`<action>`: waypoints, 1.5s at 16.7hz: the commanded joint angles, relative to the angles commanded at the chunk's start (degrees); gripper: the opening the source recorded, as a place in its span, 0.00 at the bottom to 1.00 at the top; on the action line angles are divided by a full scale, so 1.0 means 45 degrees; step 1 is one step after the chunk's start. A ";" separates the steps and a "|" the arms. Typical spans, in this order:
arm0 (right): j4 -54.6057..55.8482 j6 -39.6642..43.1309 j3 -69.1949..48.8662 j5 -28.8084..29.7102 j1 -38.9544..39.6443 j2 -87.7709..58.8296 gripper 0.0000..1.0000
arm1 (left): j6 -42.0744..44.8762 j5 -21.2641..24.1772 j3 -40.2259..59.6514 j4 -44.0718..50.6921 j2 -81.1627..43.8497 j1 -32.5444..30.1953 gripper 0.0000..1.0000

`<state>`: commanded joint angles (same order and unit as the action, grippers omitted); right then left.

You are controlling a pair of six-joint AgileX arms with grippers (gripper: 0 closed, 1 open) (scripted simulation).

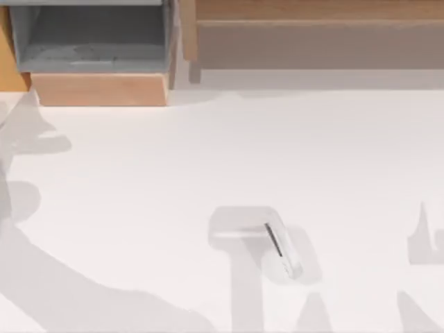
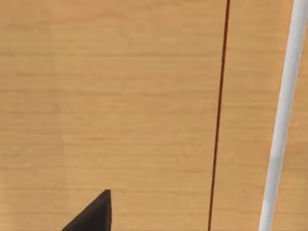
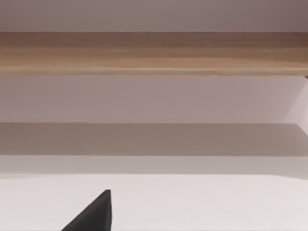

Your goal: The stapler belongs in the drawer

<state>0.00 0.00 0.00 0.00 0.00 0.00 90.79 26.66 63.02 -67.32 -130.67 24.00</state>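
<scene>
The stapler (image 1: 281, 250) lies on the white table, right of the middle and towards the front, pale grey-white with a thin dark strip along its side. The drawer (image 1: 97, 89) stands pulled out at the back left. Its tan wood front panel faces the table and its grey inner floor (image 1: 90, 41) is bare. A dark tip of my left gripper (image 2: 94, 216) shows close before a light wood surface (image 2: 120, 96). A dark tip of my right gripper (image 3: 94, 216) shows above the white table, facing the shelf.
A wide brown wooden shelf (image 1: 312, 14) runs along the back right; the right wrist view shows it as a wood board (image 3: 154, 53). A thin white bar (image 2: 284, 120) and a dark red line cross the left wrist view. Arm shadows fall on the table's front and left.
</scene>
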 joint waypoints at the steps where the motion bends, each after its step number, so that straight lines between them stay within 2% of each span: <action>1: 0.0000 0.0000 0.0000 0.0000 0.0000 0.0000 1.00 | 0.0000 0.0000 0.0000 0.0000 0.0000 0.0000 1.00; 6: 0.0000 0.0000 0.0000 0.0000 0.0000 0.0000 1.00 | -0.0013 -0.0030 -0.0006 0.0045 0.0011 -0.0068 1.00; 12: 0.0000 0.0000 0.0000 0.0000 0.0000 0.0000 1.00 | -0.0009 -0.0296 0.1354 0.0713 -0.0633 -0.0304 1.00; 16: 0.0000 0.0000 0.0000 0.0000 0.0000 0.0000 1.00 | -0.0010 -0.0316 0.1458 0.0768 -0.0682 -0.0325 1.00; 25: 0.0000 0.0000 0.0000 0.0000 0.0000 0.0000 1.00 | -0.0010 -0.0316 0.1458 0.0768 -0.0682 -0.0325 0.32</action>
<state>0.00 0.00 0.00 0.00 0.00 0.00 90.74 25.23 69.59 -63.86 -133.74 22.54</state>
